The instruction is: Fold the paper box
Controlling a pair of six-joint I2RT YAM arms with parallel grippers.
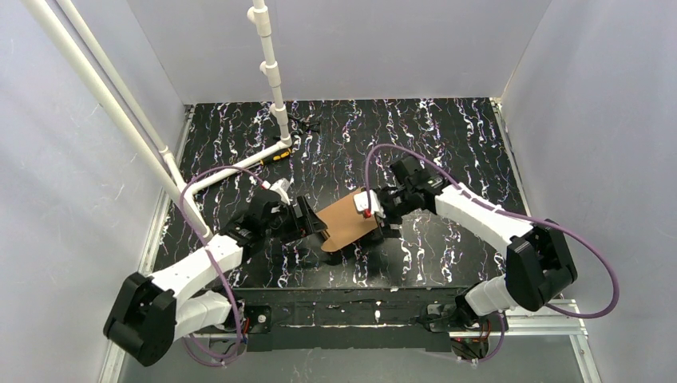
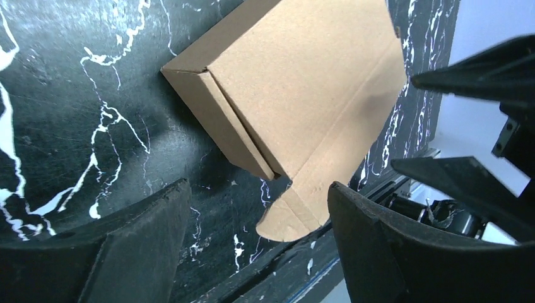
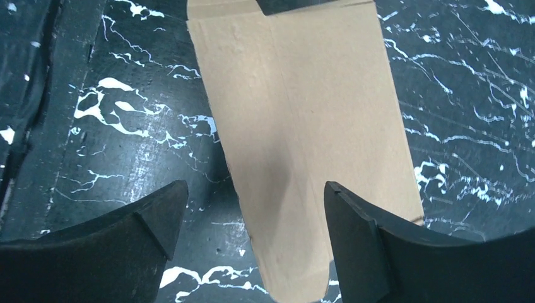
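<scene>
– Cardboard where, exactly?

– The paper box point(image 1: 348, 223) lies on the black, white-veined table point(image 1: 455, 136). In the top view it sits a little toward 6 o'clock from the table's middle, between the two arms.

– And the left fingers?

– The left fingers point(image 2: 135, 243) are spread wide, at the box's 9 o'clock side in the top view. The left wrist view shows a rounded brown tab pointing toward 6 o'clock into the gap between them. Its edge lies just beside the finger at 3 o'clock, but whether the two touch cannot be told.

– The other pair?

– The right fingers point(image 3: 388, 252) are spread wide too, at the box's 3 o'clock side. In the right wrist view a long flat panel runs from 12 toward 6 o'clock through their gap. The finger at 3 o'clock overlaps the panel's lower edge, and contact there cannot be told either.

– Is the box folded at all?

– Partly. The left wrist view shows a side wall standing at a creased corner toward 9 o'clock, with a flat panel lying over it.

– Anything else on the table?

– A small black-and-orange screwdriver point(image 1: 277, 156) lies well apart, at the box's 11 o'clock. It is beside the foot of a white pipe point(image 1: 270, 68).
</scene>
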